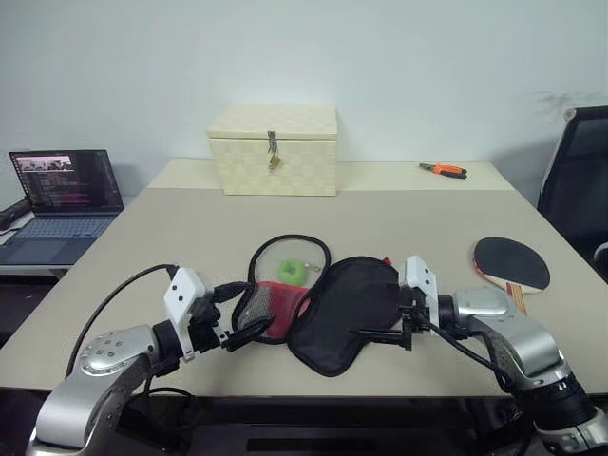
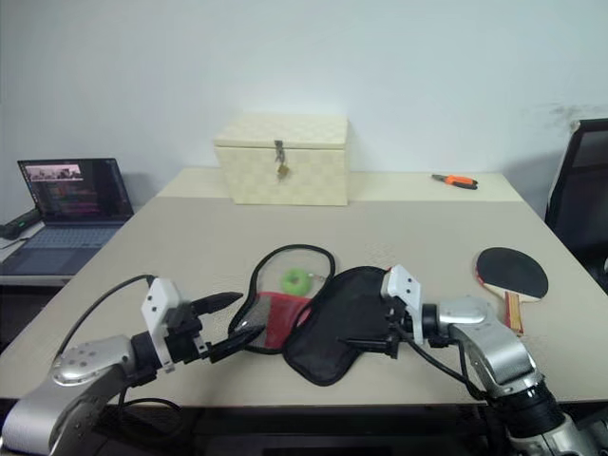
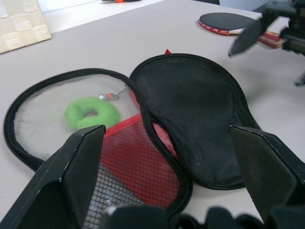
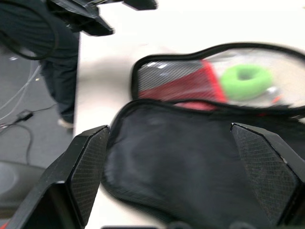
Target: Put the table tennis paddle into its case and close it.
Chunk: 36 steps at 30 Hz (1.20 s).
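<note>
Left pincer and right pincer both gape apart, empty, flanking the case; the case lies unzipped and spread flat on the worktop; the table tennis paddle rests well apart, towards the robot's right.
</note>
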Motion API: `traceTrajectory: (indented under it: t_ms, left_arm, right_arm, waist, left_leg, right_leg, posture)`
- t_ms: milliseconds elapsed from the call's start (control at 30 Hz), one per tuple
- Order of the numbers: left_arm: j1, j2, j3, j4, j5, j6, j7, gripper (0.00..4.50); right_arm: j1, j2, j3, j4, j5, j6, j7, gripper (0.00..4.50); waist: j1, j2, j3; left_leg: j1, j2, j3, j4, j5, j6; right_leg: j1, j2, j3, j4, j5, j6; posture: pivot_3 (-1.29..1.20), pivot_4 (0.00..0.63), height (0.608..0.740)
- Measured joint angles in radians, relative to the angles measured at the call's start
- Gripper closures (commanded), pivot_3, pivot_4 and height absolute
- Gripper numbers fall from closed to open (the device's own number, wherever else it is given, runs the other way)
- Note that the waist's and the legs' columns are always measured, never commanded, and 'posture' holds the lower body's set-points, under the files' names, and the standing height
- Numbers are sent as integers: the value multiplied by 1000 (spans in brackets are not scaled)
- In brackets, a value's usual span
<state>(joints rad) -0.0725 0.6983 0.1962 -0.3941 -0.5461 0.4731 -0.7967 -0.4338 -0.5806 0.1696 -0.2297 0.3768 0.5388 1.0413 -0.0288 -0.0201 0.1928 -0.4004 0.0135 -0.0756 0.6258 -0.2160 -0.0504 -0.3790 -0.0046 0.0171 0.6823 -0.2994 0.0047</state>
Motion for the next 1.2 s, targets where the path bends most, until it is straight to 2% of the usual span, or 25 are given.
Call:
traceTrajectory:
  t_ms: [367, 600, 767, 967, 1200]
  left_arm:
    - [-93, -19, -18, 83, -6, -26, -56, 0]
    - [-108, 35, -15, 106, -41, -13, -154, 0]
    - [-138, 79, 2, 154, -56, -1, -210, 0]
    - [-199, 106, 4, 224, -47, -9, -264, 0]
    - [-226, 127, -15, 257, -39, -6, -328, 0]
  right_arm:
    - [-3, -18, -52, -66, 43, 83, -76, 31]
    - [12, -28, -120, -44, 60, 209, -210, 31]
    - [18, 12, -197, -4, 87, 416, -369, 31]
    - [104, 51, -270, -69, 140, 516, -451, 31]
    - [169, 111, -261, -110, 184, 604, -502, 31]
  waist:
    - [0, 0, 0]
    - [-1, 0, 0]
    - [-1, 0, 0]
    - [-1, 0, 0]
    - [-4, 0, 0]
  left_leg:
    - [0, 0, 0, 0, 0, 0]
    - [0, 0, 0, 0, 0, 0]
    - [0, 0, 0, -1, 0, 0]
    - [0, 0, 0, -2, 0, 0]
    - [0, 0, 1, -1, 0, 0]
  right_leg:
    - [0, 0, 0, 0, 0, 1]
    - [0, 0, 0, 0, -2, 3]
    - [0, 0, 0, 0, 0, 1]
    - [-1, 1, 0, -1, -2, 3]
    - [-1, 2, 1, 0, -2, 3]
  posture:
    - [0, 150, 740]
    - [0, 150, 740]
    - [0, 150, 740]
    - [0, 150, 740]
    - [0, 150, 740]
